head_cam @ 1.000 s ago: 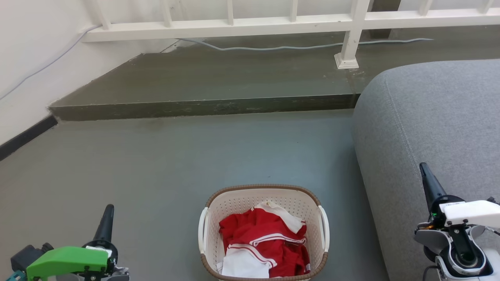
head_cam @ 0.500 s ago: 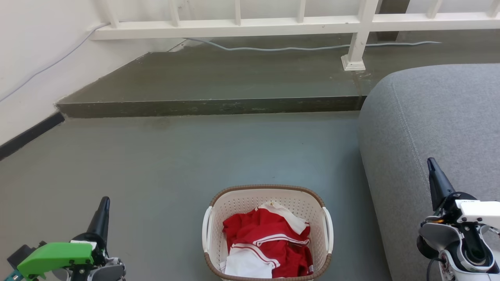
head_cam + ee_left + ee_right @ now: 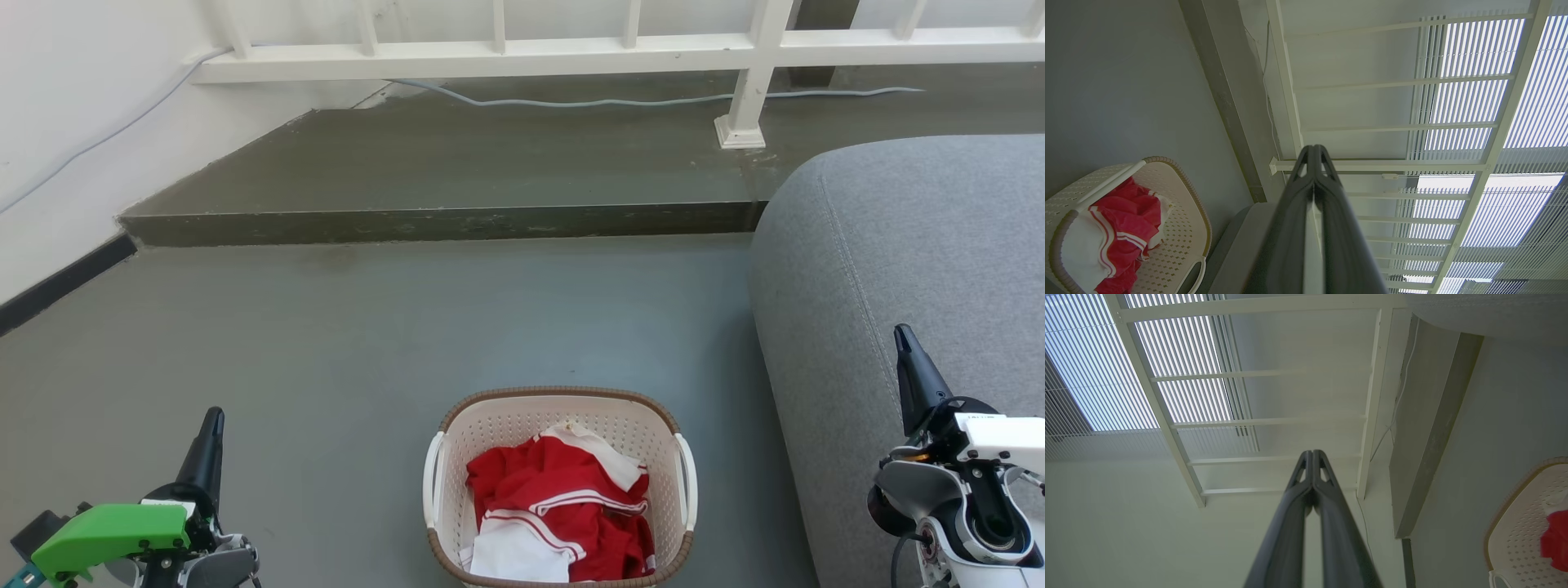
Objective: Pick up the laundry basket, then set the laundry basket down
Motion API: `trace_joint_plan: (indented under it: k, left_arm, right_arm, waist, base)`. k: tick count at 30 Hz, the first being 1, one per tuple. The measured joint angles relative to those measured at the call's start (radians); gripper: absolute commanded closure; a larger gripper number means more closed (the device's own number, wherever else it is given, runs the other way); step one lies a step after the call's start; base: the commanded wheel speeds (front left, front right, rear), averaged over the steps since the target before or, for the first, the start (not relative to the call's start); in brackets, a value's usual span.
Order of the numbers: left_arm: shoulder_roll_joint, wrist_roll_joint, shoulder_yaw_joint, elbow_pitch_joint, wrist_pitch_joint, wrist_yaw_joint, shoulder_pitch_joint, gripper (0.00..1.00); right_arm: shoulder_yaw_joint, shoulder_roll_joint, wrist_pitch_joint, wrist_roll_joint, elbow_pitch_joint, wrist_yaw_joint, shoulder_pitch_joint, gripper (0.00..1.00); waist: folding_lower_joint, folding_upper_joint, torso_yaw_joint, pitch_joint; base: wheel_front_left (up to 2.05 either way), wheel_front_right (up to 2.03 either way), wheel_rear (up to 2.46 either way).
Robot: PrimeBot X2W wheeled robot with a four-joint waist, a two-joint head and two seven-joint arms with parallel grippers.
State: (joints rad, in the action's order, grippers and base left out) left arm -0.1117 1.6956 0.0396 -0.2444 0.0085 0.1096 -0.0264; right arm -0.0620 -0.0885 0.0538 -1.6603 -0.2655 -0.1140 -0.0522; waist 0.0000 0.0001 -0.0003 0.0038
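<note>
The cream perforated laundry basket (image 3: pixel 522 425) with a brown rim and white side handles stands on the grey floor at the bottom centre of the head view, holding red and white clothes (image 3: pixel 563 514). The basket (image 3: pixel 1186 228) also sits at the lower left of the left wrist view, and its edge (image 3: pixel 1523 531) shows at the right of the right wrist view. My left gripper (image 3: pixel 212 420) is shut, well to the left of the basket. My right gripper (image 3: pixel 902 335) is shut, over the sofa to the right. In the wrist views both grippers (image 3: pixel 1314 149) (image 3: pixel 1312 453) point up with tips together, holding nothing.
A grey sofa (image 3: pixel 898 245) fills the right side, close to the basket. A raised dark step (image 3: pixel 441 220) crosses the floor ahead, with a white railing (image 3: pixel 571 49) and a grey cable (image 3: pixel 571 100) behind it. A white wall (image 3: pixel 57 122) with a black skirting closes the left.
The camera shifted slightly, so the whole scene slid right. The left gripper has moved a little up and left and the right gripper moved a little right.
</note>
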Motion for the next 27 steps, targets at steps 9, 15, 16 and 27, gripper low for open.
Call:
trace_joint_plan:
  k: [9, 15, 16, 27]
  left_arm:
    - [0.000, 0.000, -0.001, -0.005, 0.001, 0.000, -0.001, 1.00]
    - [0.000, 0.000, -0.001, -0.007, 0.001, 0.005, -0.005, 1.00]
    - [0.000, 0.000, -0.001, -0.007, 0.001, 0.005, -0.005, 1.00]
    - [0.000, 0.000, -0.002, -0.011, 0.008, 0.009, -0.016, 1.00]
  right_arm:
    - [-0.001, 0.000, 0.000, 0.000, -0.002, 0.000, 0.000, 1.00]
    - [-0.001, 0.000, 0.000, 0.000, -0.004, 0.000, -0.001, 1.00]
    - [-0.001, 0.000, 0.000, 0.000, -0.004, 0.000, -0.001, 1.00]
    - [-0.002, 0.001, 0.000, 0.000, -0.006, 0.000, -0.001, 1.00]
  waist:
    - [0.0000, 0.0000, 0.000, 0.000]
    - [0.0000, 0.0000, 0.000, 0.000]
    - [0.0000, 0.0000, 0.000, 0.000]
    - [0.0000, 0.0000, 0.000, -0.001]
  base:
    - [0.00, 0.00, 0.00]
    - [0.00, 0.00, 0.00]
    - [0.00, 0.00, 0.00]
    - [0.00, 0.00, 0.00]
